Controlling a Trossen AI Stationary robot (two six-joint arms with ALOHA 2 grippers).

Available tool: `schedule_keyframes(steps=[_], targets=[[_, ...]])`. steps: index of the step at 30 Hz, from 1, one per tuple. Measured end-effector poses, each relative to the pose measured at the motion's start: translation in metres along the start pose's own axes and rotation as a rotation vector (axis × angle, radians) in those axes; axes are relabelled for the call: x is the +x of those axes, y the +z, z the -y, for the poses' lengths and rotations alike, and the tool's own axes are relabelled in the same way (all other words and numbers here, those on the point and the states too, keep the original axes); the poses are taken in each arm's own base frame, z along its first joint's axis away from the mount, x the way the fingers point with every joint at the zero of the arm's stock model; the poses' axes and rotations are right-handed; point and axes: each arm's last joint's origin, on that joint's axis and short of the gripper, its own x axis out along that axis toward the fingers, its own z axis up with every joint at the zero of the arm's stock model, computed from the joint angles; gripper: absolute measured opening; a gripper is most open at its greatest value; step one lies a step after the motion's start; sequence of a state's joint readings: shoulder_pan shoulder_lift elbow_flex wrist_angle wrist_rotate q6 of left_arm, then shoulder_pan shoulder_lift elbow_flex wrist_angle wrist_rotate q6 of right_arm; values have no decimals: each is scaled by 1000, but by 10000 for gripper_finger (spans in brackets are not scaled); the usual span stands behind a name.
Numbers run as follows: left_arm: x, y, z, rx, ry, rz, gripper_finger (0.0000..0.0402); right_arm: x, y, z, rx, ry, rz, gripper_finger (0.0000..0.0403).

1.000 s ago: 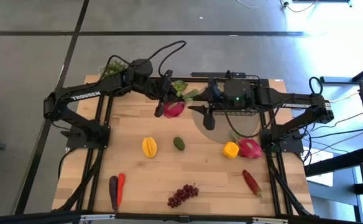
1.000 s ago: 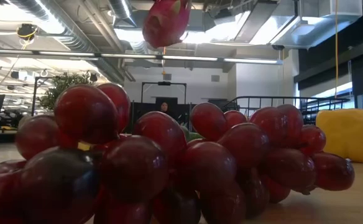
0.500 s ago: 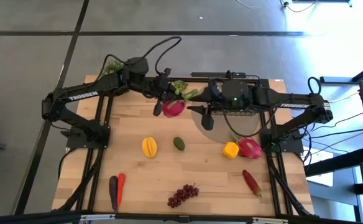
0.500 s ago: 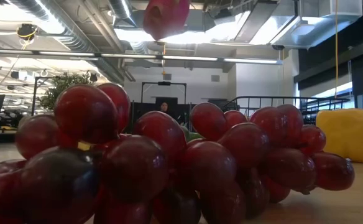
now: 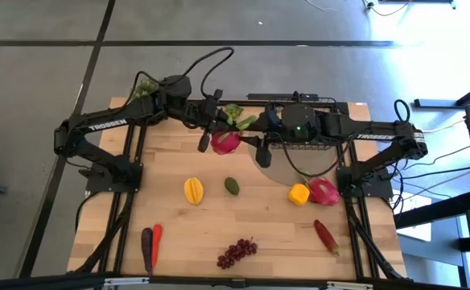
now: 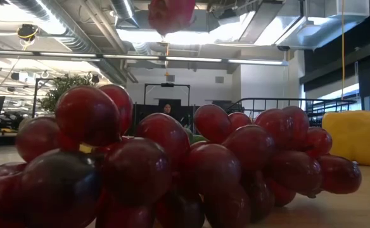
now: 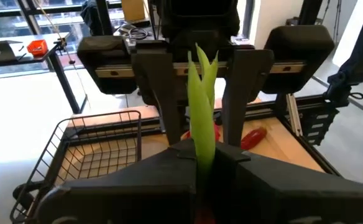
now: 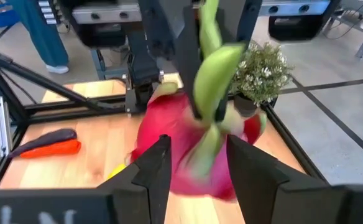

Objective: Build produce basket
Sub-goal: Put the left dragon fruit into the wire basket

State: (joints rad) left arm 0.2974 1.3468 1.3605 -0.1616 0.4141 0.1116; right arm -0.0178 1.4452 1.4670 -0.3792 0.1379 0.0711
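At the near edge of the wooden bench (image 5: 179, 234) lies a cluster of dark red toy grapes (image 5: 237, 252); mid-bench lie a yellow starfruit (image 5: 193, 190), a small green avocado (image 5: 232, 186), a yellow pepper (image 5: 298, 194) and a second pink dragon fruit (image 5: 324, 191). Farther back, the left gripper (image 5: 216, 138) holds a pink toy dragon fruit with green leaves (image 5: 226, 141) above the bench, jaws closed on its leaves. The right gripper (image 5: 263, 155) faces it just beside, jaws partly open and empty, in front of the black wire-mesh basket (image 5: 311, 145) at the back, just right of centre.

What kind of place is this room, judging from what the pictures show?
Probably a robotics lab or industrial workspace. The low view shows exposed ceiling ducts and strip lights; the high view shows a wooden table on a concrete floor; the left wrist view shows large windows.
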Motion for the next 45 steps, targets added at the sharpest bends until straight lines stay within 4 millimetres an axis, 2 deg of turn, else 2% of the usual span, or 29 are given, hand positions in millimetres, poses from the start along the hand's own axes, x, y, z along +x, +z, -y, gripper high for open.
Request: schedule_keyframes(steps=[11,28,32,42,45], targets=[[2,0,4,-3,-10,-2,0,12,0,5,5,-16,18,145],[1,2,5,2,-20,11,0,13,4,6,-15,10,65,141],[1,2,5,2,-24,12,0,13,4,6,-9,12,71,116],[1,2,5,3,-30,13,0,13,5,5,-9,18,77,20],[1,2,5,2,-29,12,0,13,5,5,-9,18,77,6]])
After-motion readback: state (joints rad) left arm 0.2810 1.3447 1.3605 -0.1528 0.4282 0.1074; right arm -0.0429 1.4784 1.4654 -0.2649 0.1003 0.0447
